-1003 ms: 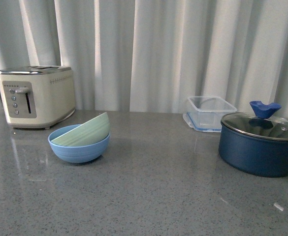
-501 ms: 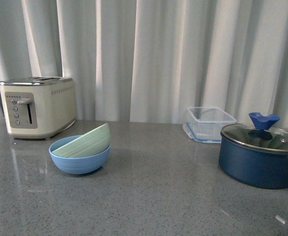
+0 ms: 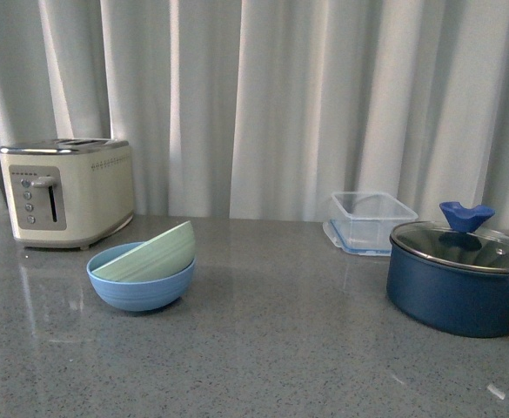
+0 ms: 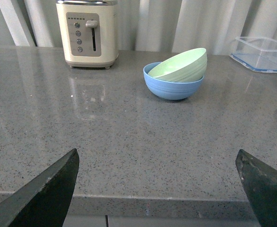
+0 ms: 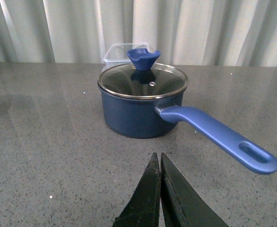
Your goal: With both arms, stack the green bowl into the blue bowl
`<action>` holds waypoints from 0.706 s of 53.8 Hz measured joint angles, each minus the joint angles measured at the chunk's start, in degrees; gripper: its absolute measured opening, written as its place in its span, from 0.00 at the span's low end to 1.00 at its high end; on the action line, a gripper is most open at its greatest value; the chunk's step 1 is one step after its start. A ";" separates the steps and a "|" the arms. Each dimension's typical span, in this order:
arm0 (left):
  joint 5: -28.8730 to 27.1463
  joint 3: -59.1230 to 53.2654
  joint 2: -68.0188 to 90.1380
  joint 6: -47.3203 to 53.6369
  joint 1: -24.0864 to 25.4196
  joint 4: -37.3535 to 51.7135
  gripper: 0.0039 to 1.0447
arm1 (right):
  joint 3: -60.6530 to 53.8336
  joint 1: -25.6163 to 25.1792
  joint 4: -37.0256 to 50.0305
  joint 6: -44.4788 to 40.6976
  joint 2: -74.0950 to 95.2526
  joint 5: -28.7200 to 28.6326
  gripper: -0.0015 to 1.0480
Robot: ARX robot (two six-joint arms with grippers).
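Note:
The pale green bowl (image 3: pixel 150 253) lies tilted inside the light-blue bowl (image 3: pixel 139 290) on the grey counter, left of centre in the front view. The left wrist view shows the same pair, green bowl (image 4: pixel 181 66) leaning in the blue bowl (image 4: pixel 173 89). My left gripper (image 4: pixel 157 158) is open, well back from the bowls over the counter's front edge, with nothing between its fingers (image 4: pixel 48 191). My right gripper (image 5: pixel 158 156) is shut and holds nothing. It hangs in front of the navy pot. Neither arm shows in the front view.
A cream toaster (image 3: pixel 67 192) stands behind the bowls at left. A clear plastic container (image 3: pixel 370 222) sits at back right. The navy pot (image 3: pixel 458 277) with glass lid is at the right, its blue handle (image 5: pixel 223 137) reaching toward my right gripper. The counter's front edge (image 4: pixel 152 196) is near.
The front view has shifted slightly, so the whole scene sits a little lower in the frame than a second ago. The bowls keep the same pose.

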 joint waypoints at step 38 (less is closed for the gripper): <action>0.02 0.00 0.00 0.00 0.00 0.00 0.94 | -7.19 0.00 -9.53 0.00 -17.11 0.00 0.01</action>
